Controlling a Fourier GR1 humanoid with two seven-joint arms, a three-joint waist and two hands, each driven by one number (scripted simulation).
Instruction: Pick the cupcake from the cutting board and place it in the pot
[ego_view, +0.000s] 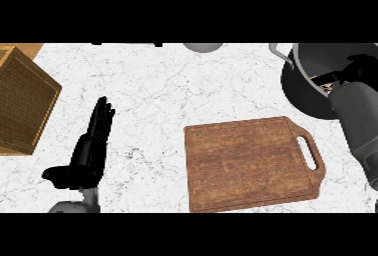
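Cupcake (325, 84) shows only as a pale speck inside the pot (306, 95), under the right hand (354, 67), which reaches in to set it down; finger state unclear. Board (247, 165) lies bare. Left hand (92, 142) rests, fingers straight.

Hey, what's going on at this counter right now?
The robot's right hand is reaching over the dark pot at the right edge of the counter, with something small and partly hidden near it inside the pot, probably the cupcake. The wooden cutting board lies bare in front. The left hand rests open on the left, fingers straight, near a wooden crate.
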